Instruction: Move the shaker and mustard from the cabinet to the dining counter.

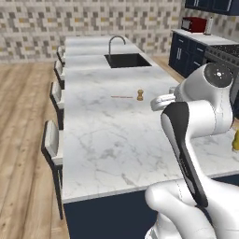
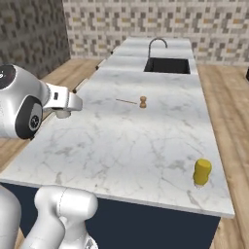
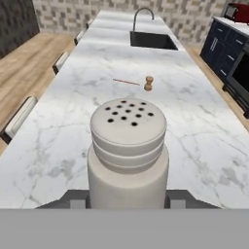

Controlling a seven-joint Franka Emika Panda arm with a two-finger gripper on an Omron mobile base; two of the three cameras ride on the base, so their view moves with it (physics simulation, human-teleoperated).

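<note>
The gripper (image 3: 127,200) pinches the pale shaker (image 3: 128,154) upright above the dining counter (image 1: 107,140), where the yellow mustard (image 2: 202,172) already stands near the front corner. The job now is probably a slow, level descent onto bare marble, releasing only once the base rests. The arm reaches forward over the counter's near end, hand roughly level.

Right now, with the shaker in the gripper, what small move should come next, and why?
Probably lower the shaker onto bare dining counter: the gripper holds it above the marble, and the mustard already stands there near the edge.
</note>
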